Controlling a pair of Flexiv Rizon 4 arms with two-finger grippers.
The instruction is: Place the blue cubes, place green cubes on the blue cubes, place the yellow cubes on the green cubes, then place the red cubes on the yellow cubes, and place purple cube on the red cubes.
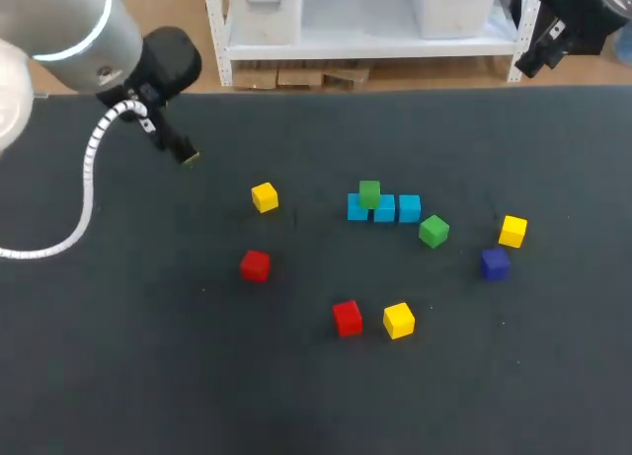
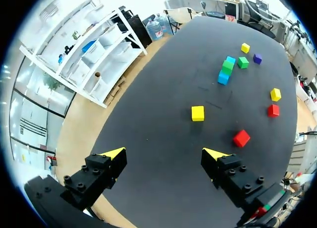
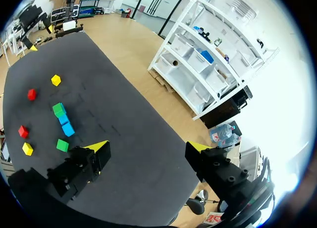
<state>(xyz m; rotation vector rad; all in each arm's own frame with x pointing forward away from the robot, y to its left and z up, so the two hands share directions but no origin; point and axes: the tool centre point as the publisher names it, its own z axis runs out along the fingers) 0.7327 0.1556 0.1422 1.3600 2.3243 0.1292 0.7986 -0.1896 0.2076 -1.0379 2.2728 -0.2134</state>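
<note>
Three blue cubes (image 1: 384, 209) lie in a row mid-table, and one green cube (image 1: 369, 192) sits on the row's left end. A second green cube (image 1: 434, 230) lies loose to their right. Yellow cubes (image 1: 264, 196) (image 1: 513, 231) (image 1: 398, 320), two red cubes (image 1: 255, 265) (image 1: 347, 317) and a purple cube (image 1: 495, 264) are scattered around. My left gripper (image 2: 166, 154) hangs open and empty above the far left of the table, well short of the nearest yellow cube (image 2: 197, 113). At the far right corner my right gripper (image 3: 148, 146) stands open and empty, away from the blue row (image 3: 65, 124).
The dark table (image 1: 148, 356) stretches bare across its front and left parts. My left arm's coiled cable (image 1: 89, 179) hangs over the table's left side.
</note>
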